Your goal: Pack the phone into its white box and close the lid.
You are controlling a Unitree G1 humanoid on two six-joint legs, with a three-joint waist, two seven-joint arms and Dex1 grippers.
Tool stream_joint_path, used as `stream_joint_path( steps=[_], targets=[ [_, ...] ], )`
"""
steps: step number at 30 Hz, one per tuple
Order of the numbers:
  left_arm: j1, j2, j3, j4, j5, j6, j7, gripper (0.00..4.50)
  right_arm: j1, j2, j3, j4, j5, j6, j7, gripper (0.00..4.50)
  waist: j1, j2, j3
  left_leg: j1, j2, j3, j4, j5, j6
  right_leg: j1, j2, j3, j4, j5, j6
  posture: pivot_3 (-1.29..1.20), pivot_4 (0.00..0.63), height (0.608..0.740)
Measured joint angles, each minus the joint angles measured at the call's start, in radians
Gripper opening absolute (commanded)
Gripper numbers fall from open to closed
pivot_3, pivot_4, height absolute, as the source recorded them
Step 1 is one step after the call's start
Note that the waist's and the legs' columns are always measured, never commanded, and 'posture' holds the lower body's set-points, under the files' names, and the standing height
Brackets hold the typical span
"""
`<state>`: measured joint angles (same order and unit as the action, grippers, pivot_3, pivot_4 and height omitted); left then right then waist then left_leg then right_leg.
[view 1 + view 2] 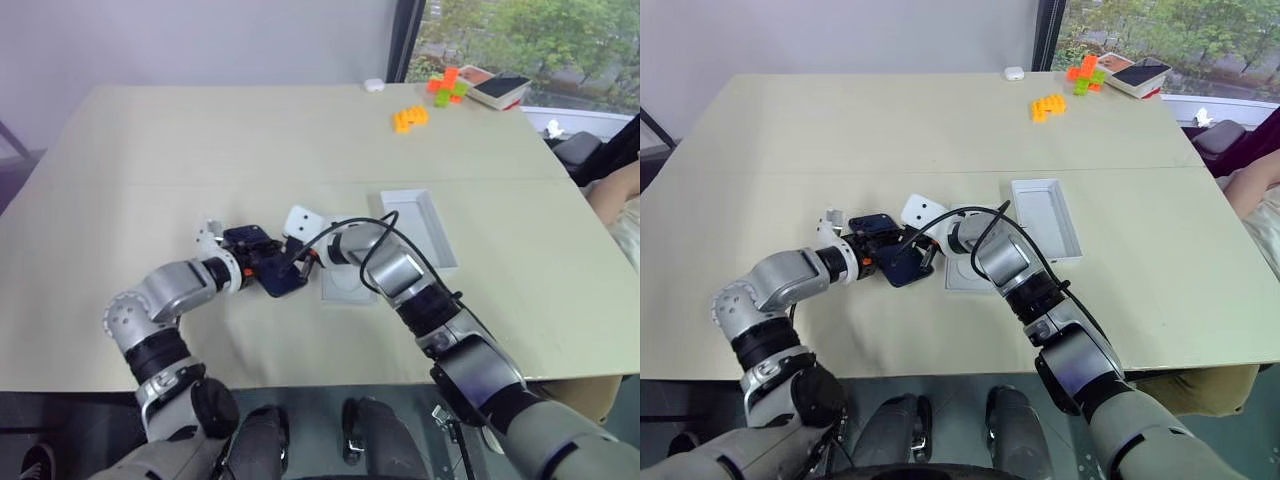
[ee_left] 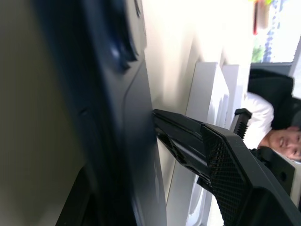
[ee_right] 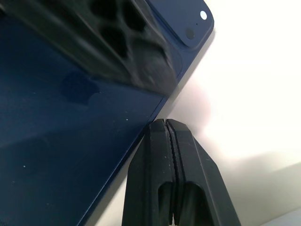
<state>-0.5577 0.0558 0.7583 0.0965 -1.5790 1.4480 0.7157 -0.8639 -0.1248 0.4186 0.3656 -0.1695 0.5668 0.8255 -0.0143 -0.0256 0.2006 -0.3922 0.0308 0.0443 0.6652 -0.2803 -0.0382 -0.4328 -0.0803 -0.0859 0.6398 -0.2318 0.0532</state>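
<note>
Left eye view first: found the phone [image 1: 283, 278] under the part-open left gripper [image 1: 268, 262] at the near middle of the table [image 1: 200, 150]. Couldn't tell whether clear of the tabletop or resting on it. Same story in the left wrist view, with one finger [image 2: 211, 160] pressed against the dark glossy back. Saw the right gripper [image 3: 165, 123] squeezed fully closed on nothing, tips just beside the phone's long edge. Maybe steadying it, but couldn't confirm contact.

Read it as the reach before the carry step: phone not in hand yet, not boxed yet, no lid on anything yet. Spotted an open white tray [image 1: 420, 230] off to the right, past the right wrist. Looked plain and pale inside, so honestly couldn't call it box or lid.

Next move, just guessing: needed to grasp and lift the phone, swing it right over the tray, line up the long sides, lower it flat, then let go.

In the way: a flat white insert [image 1: 345, 288] sitting between phone and tray, with the right arm stretched across that same path. Probably needed that arm pulled back first.

Elsewhere: orange blocks [image 1: 411, 118] and a small white thing [image 1: 374, 86] at the far end, well apart. Also noticed a person's arm [image 1: 612, 190] at the right edge.
</note>
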Motion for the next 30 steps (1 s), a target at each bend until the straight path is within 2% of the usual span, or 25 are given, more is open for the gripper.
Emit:
stream_joint_path(
  steps=[7,12,15,18,30],
  targets=[
    [0.098,0.125,-0.198,-0.062,-0.219,-0.194,0.053,2.41,0.001,0.000,0.002,-0.001,0.000,-0.005,0.000,0.05,0.001,0.000,0.000,0.000,0.000,0.000,0.000,0.000,0.000,0.001,0.000,0.000,-0.003,0.001,-0.001,0.00,0.150,0.740],
    [0.157,0.159,-0.318,-0.079,-0.259,-0.294,0.032,2.41,0.000,0.000,0.002,-0.001,0.000,-0.007,-0.001,0.05,0.003,0.000,0.000,-0.001,0.000,0.001,-0.001,0.000,0.001,0.001,0.002,0.000,-0.005,0.001,-0.001,0.00,0.150,0.740],
    [0.166,0.175,-0.367,-0.079,-0.278,-0.342,0.021,1.61,0.001,-0.001,0.002,-0.001,0.000,-0.007,-0.001,0.00,0.003,0.000,0.000,-0.001,0.000,0.001,-0.001,-0.001,0.002,0.001,0.002,0.000,-0.005,0.001,-0.001,0.00,0.150,0.740],
    [0.183,0.196,-0.398,-0.078,-0.288,-0.385,0.009,0.11,0.000,-0.004,0.001,-0.001,0.000,-0.009,-0.003,0.00,0.002,0.000,0.000,-0.001,0.000,0.001,-0.001,-0.001,0.002,0.001,0.002,0.000,-0.006,0.001,-0.001,0.00,0.150,0.740],
    [0.242,0.287,-0.483,-0.093,-0.353,-0.466,-0.059,0.05,0.001,-0.005,0.003,0.001,0.000,-0.028,-0.006,0.00,0.002,0.000,0.000,-0.001,0.000,0.001,-0.001,-0.001,0.003,0.001,0.003,-0.001,-0.006,0.001,-0.001,0.00,0.150,0.740]
  ],
)
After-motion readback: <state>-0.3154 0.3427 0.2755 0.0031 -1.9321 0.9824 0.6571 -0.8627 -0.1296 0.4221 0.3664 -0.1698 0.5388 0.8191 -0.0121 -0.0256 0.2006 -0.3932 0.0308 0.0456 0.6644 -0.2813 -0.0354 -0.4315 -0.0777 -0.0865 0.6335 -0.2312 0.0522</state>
